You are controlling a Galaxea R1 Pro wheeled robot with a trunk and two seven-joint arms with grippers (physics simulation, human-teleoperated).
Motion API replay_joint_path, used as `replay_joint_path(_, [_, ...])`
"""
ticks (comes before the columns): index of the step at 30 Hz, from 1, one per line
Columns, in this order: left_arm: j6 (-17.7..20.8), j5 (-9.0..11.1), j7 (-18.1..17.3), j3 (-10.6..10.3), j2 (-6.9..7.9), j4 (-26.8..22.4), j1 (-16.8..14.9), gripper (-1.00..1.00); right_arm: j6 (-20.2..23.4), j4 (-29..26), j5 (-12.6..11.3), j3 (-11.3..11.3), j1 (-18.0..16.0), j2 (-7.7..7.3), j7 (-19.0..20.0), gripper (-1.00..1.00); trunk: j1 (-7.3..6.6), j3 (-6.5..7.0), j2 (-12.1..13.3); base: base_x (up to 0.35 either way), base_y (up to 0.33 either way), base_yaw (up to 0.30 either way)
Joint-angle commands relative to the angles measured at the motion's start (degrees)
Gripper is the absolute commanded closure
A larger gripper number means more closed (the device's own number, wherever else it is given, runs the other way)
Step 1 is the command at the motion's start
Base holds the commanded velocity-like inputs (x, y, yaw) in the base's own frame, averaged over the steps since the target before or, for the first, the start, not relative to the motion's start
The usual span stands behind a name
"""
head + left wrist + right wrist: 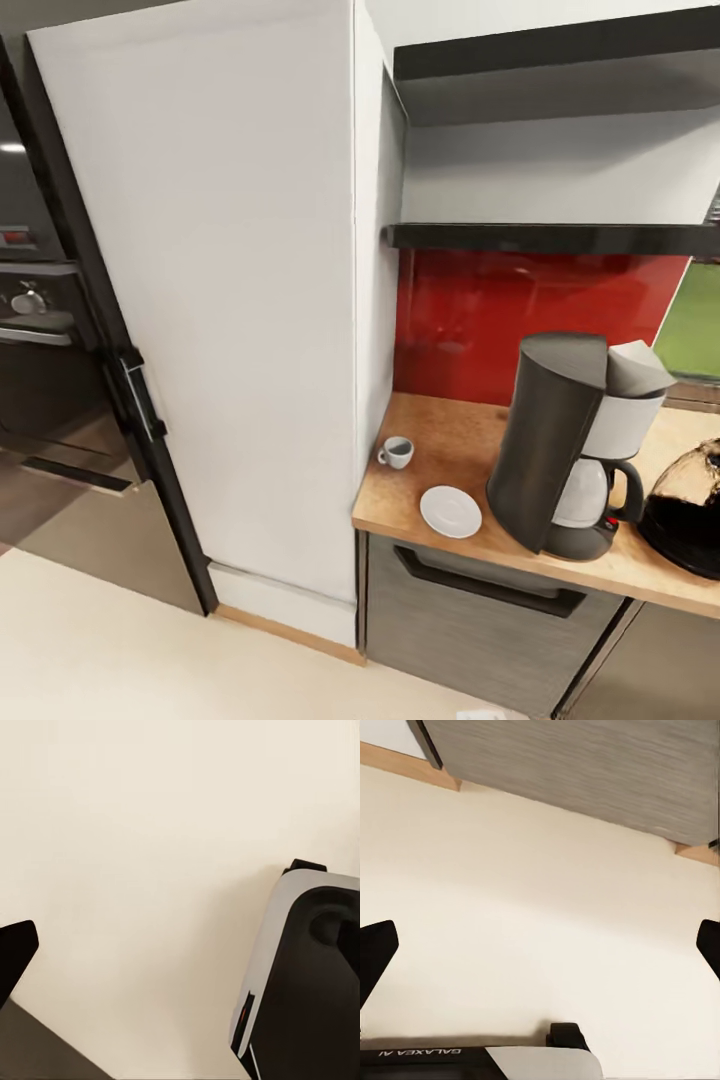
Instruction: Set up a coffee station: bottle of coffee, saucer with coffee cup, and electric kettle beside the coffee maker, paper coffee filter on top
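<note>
Coffee maker (560, 445): stands upright on the desk (470, 430), long axis vertical; rounded black back faces the tall white cabinet (220, 300), carafe and red switch face the kettle side; a paper filter (638, 368) sits in its top.
Saucer (450, 511): lies flat near the desk's front edge, just beside the coffee maker's base, bare.
Coffee cup (397, 452): upright on the desk behind the saucer, apart from it, handle pointing toward the white cabinet.
Electric kettle (690, 505): at the picture's right edge, close beside the coffee maker, partly cut off.
Left end effector (180, 945): fingers spread wide over the cream floor (150, 870), holding nothing.
Right end effector (540, 945): fingers spread wide, empty, over the floor near the grey cabinet front (585, 772).
</note>
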Motion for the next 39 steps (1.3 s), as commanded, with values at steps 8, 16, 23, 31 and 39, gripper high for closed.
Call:
replay_joint_path(8, [-0.17, 0.58, -0.11, 0.05, 0.02, -0.05, 0.02, -1.00, -0.25, 0.08, -0.59, 0.50, -0.06, 0.03, -0.16, -1.00, 0.01, -0.09, -0.08, -0.063, 0.258, -0.267])
replay_joint_path(16, [-0.28, 0.58, -0.13, 0.08, 0.02, -0.05, 0.02, -1.00, -0.23, 0.12, -0.59, 0.50, -0.06, 0.03, -0.17, -1.00, 0.01, -0.09, -0.08, -0.006, 0.137, -0.267])
replay_joint_path(23, [-0.20, 0.55, -0.09, -0.02, 0.02, -0.05, 0.02, -1.00, -0.23, 0.14, -0.59, 0.50, -0.06, 0.03, -0.25, -1.00, 0.01, -0.09, -0.08, 0.000, 0.005, -0.267])
replay_joint_path(31, [-0.20, 0.42, -0.14, -0.05, -0.03, -0.05, 0.02, -1.00, -0.23, 0.15, -0.59, 0.50, -0.06, 0.05, -0.25, -1.00, 0.01, -0.09, -0.08, 0.000, -0.008, -0.249])
replay_joint_path(39, [-0.20, 0.40, -0.14, 0.02, -0.01, -0.01, 0.02, -1.00, -0.23, 0.19, -0.51, 0.46, -0.07, -0.21, -0.25, -1.00, 0.01, -0.09, -0.08, 0.000, -0.187, -0.039])
